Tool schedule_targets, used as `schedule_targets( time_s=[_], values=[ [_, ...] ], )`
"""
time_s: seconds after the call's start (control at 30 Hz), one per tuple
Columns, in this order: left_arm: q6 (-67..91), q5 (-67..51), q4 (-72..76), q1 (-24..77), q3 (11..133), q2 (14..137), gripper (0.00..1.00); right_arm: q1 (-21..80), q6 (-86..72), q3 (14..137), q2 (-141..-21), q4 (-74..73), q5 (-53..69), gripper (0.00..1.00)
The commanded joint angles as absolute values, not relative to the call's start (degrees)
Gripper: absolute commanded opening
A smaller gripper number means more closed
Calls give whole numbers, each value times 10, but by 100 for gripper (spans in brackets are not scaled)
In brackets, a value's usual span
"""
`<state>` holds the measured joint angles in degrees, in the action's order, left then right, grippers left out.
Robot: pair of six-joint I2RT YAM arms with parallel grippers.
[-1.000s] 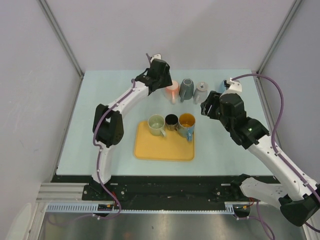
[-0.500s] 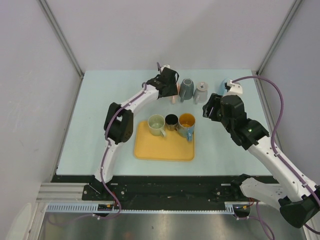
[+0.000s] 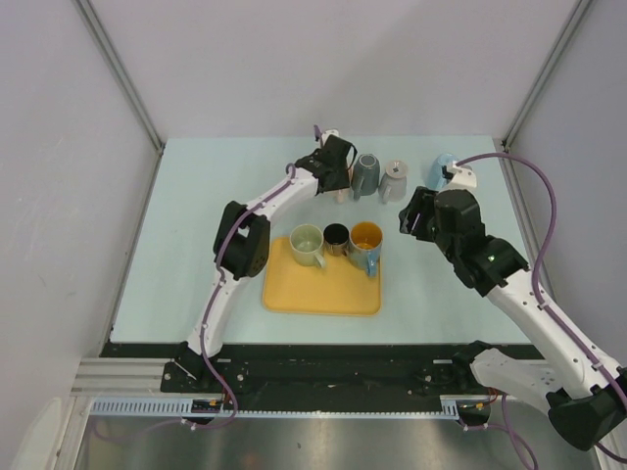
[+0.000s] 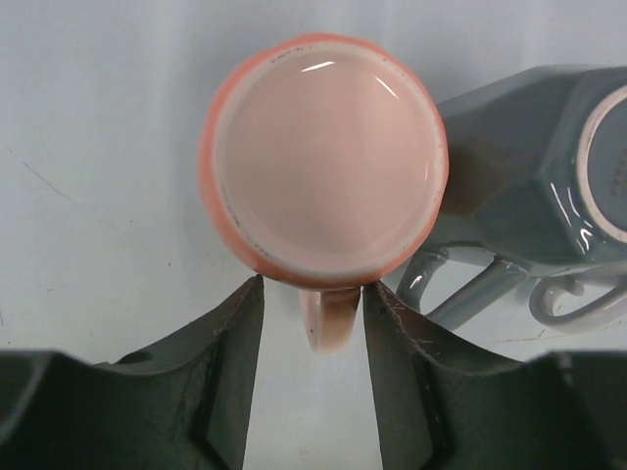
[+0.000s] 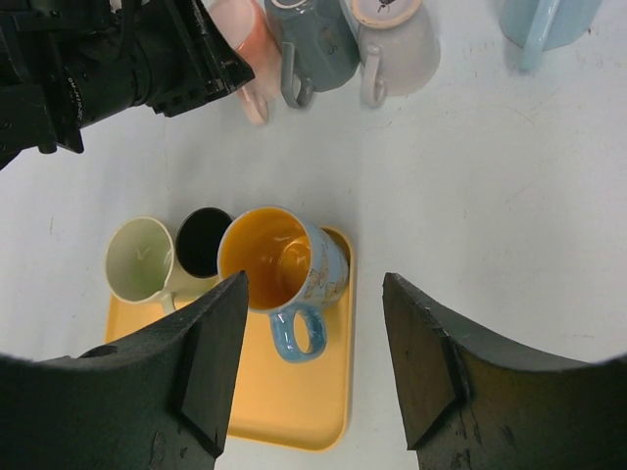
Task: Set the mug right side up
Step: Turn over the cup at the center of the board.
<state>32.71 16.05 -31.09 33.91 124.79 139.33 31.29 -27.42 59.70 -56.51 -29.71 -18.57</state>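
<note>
A pink mug (image 4: 323, 157) stands upside down at the back of the table, base up. Its handle points toward my left gripper (image 4: 312, 289) and sits between the open fingers, with a thin gap on each side. In the top view the left gripper (image 3: 336, 164) hangs over the mug (image 3: 341, 188) and hides most of it. The mug also shows in the right wrist view (image 5: 240, 34). My right gripper (image 3: 411, 211) is open and empty, hovering right of the tray; its fingers (image 5: 220, 343) frame the blue mug.
Beside the pink mug stand an upside-down grey-blue mug (image 3: 365, 174), a light grey mug (image 3: 394, 179) and a pale blue mug (image 3: 438, 168). A yellow tray (image 3: 318, 289) holds upright green (image 3: 307, 243), black (image 3: 336, 235) and orange-lined blue (image 3: 365, 240) mugs.
My left gripper has moved right and down from behind the pink mug to over it, its fingers now astride the handle. The right arm has barely moved.
</note>
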Motion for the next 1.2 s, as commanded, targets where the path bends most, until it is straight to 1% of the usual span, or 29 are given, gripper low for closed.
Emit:
schedule_targets(
  time_s=[0.0,0.07,0.1,0.23,0.37,0.4,0.5,0.63,0.73,0.93,1.17],
  values=[
    [318,192,-314,338,1287,1401,47,303,-280,593,-550,-292,-177,62],
    [320,192,-316,334,1288,1399,45,301,-280,591,-550,-290,-173,62],
    [318,194,-318,333,1287,1399,41,299,-280,590,-549,-289,-172,62],
    [316,195,-323,325,1270,1385,40,296,-281,588,-549,-286,-168,62],
    [309,195,-323,319,1254,1372,45,294,-283,584,-550,-283,-165,62],
    [303,195,-323,318,1252,1369,48,294,-284,583,-550,-282,-163,62],
    [294,200,-323,316,1242,1362,53,295,-285,582,-550,-281,-163,61],
    [278,179,-323,309,1219,1351,59,294,-284,580,-551,-280,-162,61],
    [242,157,-323,306,1217,1346,65,294,-285,577,-551,-280,-162,62],
    [208,153,-321,305,1231,1342,67,294,-289,574,-554,-273,-157,62],
    [182,138,-314,307,1254,1349,64,294,-289,574,-562,-272,-156,62]
  ],
)
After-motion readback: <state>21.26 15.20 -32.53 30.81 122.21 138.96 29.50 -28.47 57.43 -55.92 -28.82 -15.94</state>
